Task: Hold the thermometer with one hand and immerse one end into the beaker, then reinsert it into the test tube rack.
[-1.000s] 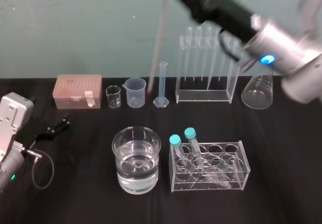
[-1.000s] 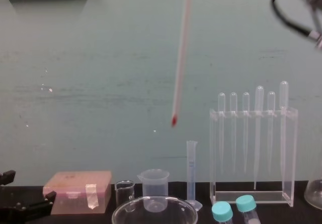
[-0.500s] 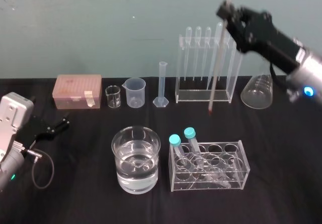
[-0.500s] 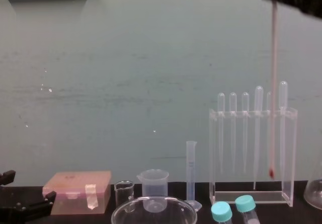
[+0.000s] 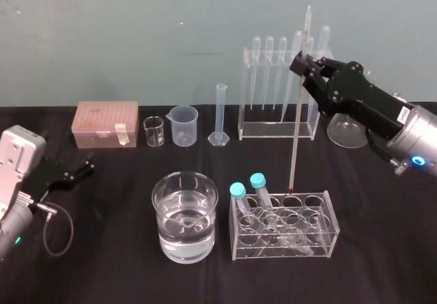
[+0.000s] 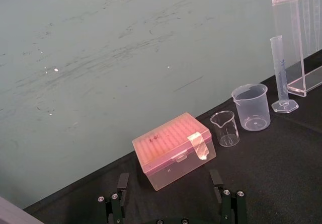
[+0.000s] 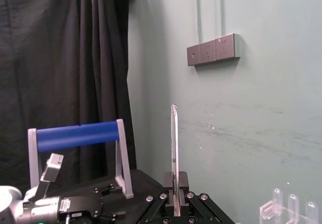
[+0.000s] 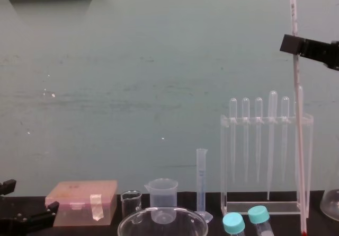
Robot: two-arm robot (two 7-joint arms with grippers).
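Head view: the thermometer (image 5: pixel 298 113), a long, thin, pale glass rod with a red lower end, hangs almost upright, clamped well below its top in the closed fingers of the right gripper (image 5: pixel 301 65). Its red end sits just above the back edge of a low tube rack (image 5: pixel 321 232) holding two teal-capped tubes, in front of the tall clear test tube rack (image 5: pixel 270 130) and its row of pipettes (image 5: pixel 269 72). A second ago the rod was tilted and high over the row of small glassware to the left; half a second ago it had swung across to the tall rack, and it has since come down lower. That suggests the return to the rack is the step in hand, though the rod appears to stand forward of the tall frame rather than in it. The water-filled beaker (image 5: pixel 161 229) stands apart to the left. The left gripper (image 5: pixel 72 173) is held above the table at far left, fingers spread.
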